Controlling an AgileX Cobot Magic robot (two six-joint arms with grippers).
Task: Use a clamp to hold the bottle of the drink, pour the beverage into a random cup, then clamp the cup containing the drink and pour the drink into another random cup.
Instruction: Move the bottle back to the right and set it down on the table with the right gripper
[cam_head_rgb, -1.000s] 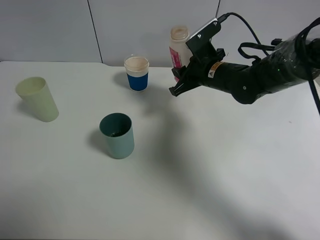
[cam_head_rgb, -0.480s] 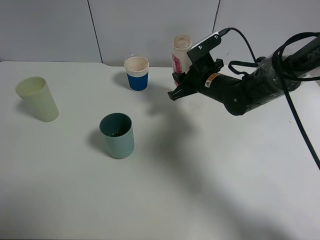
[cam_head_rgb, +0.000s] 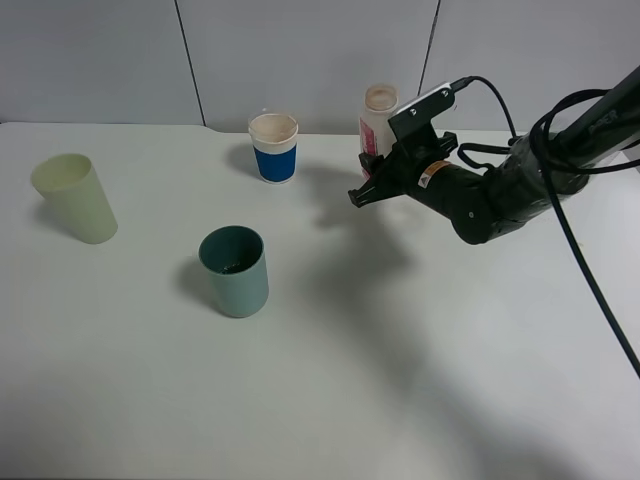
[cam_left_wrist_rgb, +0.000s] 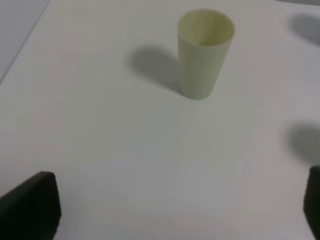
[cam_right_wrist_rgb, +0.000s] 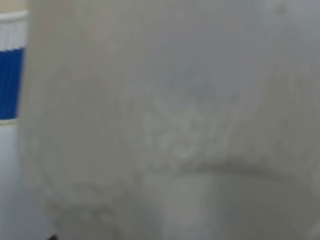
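Now, bottle upright, long axis vertical, neck upward

Pale yellow-green cup: plain, tapered, standing upright with mouth open on the white table, toward the table's left side in the high view. Cup's shadow lies on the table just beside it. Grey panelled wall runs along the table's far edge; vertical seams visible.

Short white paper cup with blue band sits at rear of desk, tall clear plastic bottle with pink-red label just to its right. Teal-green tapered plastic cup nearer the front, left of centre; pale yellow-green plastic cup far left, well apart.
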